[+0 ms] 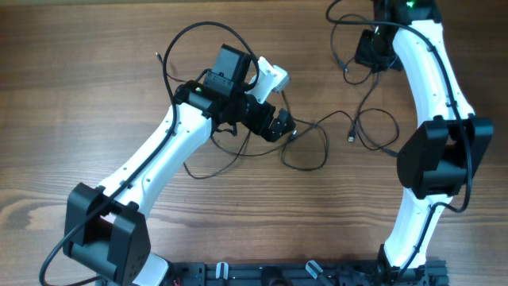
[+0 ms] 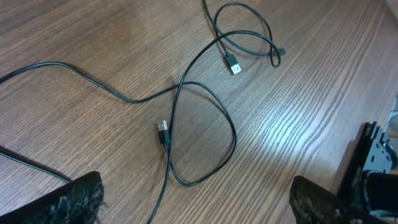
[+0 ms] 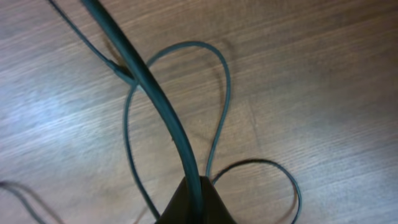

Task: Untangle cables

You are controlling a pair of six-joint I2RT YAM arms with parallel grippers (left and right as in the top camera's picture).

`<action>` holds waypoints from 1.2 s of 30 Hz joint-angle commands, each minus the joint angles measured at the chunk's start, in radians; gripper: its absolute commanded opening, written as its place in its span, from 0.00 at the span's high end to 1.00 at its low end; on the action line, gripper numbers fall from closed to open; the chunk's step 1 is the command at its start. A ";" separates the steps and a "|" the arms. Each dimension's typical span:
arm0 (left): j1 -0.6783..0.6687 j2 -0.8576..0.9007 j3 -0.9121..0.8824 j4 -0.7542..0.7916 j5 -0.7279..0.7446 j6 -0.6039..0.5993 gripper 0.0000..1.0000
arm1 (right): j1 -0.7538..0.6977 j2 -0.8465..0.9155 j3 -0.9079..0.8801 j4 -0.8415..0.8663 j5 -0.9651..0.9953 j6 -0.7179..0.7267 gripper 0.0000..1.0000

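Thin black cables lie looped across the wooden table between the two arms. My left gripper hovers over the middle loop, open wide. In the left wrist view its fingertips sit at the bottom corners, with a cable loop and a small plug lying on the wood between and beyond them. Farther off lies a second plug. My right gripper is at the far right, shut on a cable that rises from between its closed fingers. Loose loops lie on the table below it.
A long cable arcs over the left arm and trails down to the table's left part. A plug end rests near the right arm's white links. The table's front edge carries the arm bases.
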 commanded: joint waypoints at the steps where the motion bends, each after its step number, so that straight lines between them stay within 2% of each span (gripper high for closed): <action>1: -0.006 0.015 -0.001 0.002 0.012 0.036 0.03 | 0.002 0.000 -0.122 0.068 0.044 0.037 0.96; 7: -0.006 0.015 -0.001 0.000 0.012 0.036 0.03 | 0.002 0.000 -0.248 0.202 0.014 0.054 0.96; 9: -0.006 0.015 -0.001 0.000 0.012 0.036 0.03 | 0.002 0.000 -0.263 0.215 0.015 0.056 0.93; 15: -0.006 0.015 -0.001 0.001 0.012 0.037 0.03 | 0.002 0.000 -0.337 0.247 0.044 0.080 0.94; 20: -0.006 0.015 -0.001 0.000 0.012 0.037 0.02 | 0.002 0.000 -0.373 0.259 0.088 0.106 0.90; 24: -0.006 0.015 -0.001 0.000 0.012 0.037 0.02 | 0.002 0.000 -0.379 0.270 0.106 0.106 0.81; 28: -0.006 0.015 -0.001 0.004 0.012 0.037 0.02 | 0.002 0.000 -0.395 0.293 0.105 0.106 0.76; 36: -0.006 0.015 -0.001 0.004 0.012 0.037 0.02 | 0.001 0.000 -0.449 0.325 0.098 0.106 0.73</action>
